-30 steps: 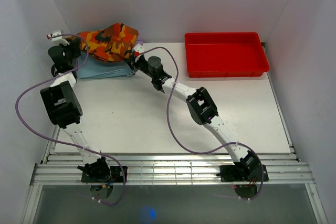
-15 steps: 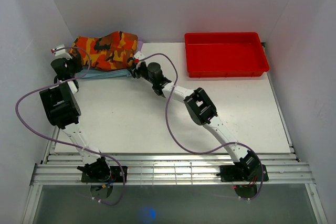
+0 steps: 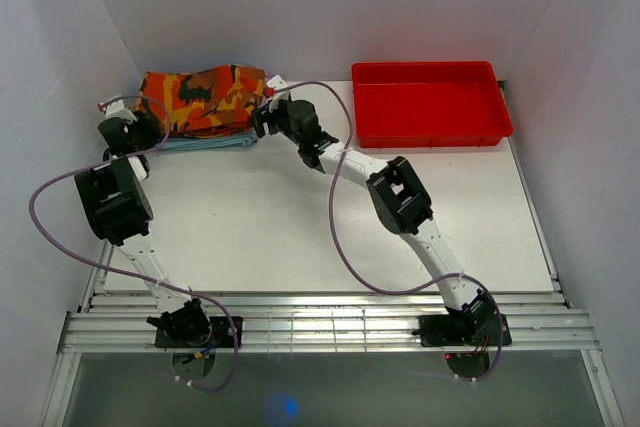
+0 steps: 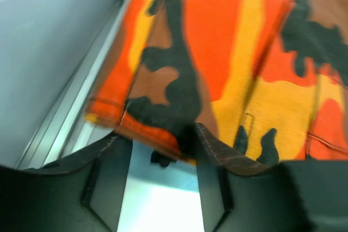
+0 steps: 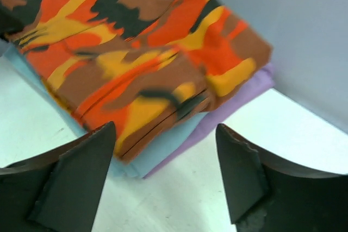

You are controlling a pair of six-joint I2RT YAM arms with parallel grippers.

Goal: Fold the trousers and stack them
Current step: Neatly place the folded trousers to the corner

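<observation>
Nearly done, by the look of it. The orange, red, yellow and black camouflage cloth trousers (image 3: 200,95) lie folded in a compact rectangle, stacked on a plain light blue folded cloth (image 3: 205,141) at the far left of the white table (image 3: 260,227). The left gripper (image 4: 160,139) is spread at the left hem and pinches nothing. The right gripper (image 5: 166,129) is wide apart and empty, just beside the right end. Probably only pulling the arms back remains. The top layer is slightly puffy and the edges are roughly even.

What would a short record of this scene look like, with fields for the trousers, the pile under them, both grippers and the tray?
trousers: folded, on top of the pile at the table's far left corner
under them: light blue cloth, then purple cloth
left gripper: open, at the trousers' left end
right gripper: open, at their right end, nothing between its fingers
red tray: far right, apart from the pile
</observation>
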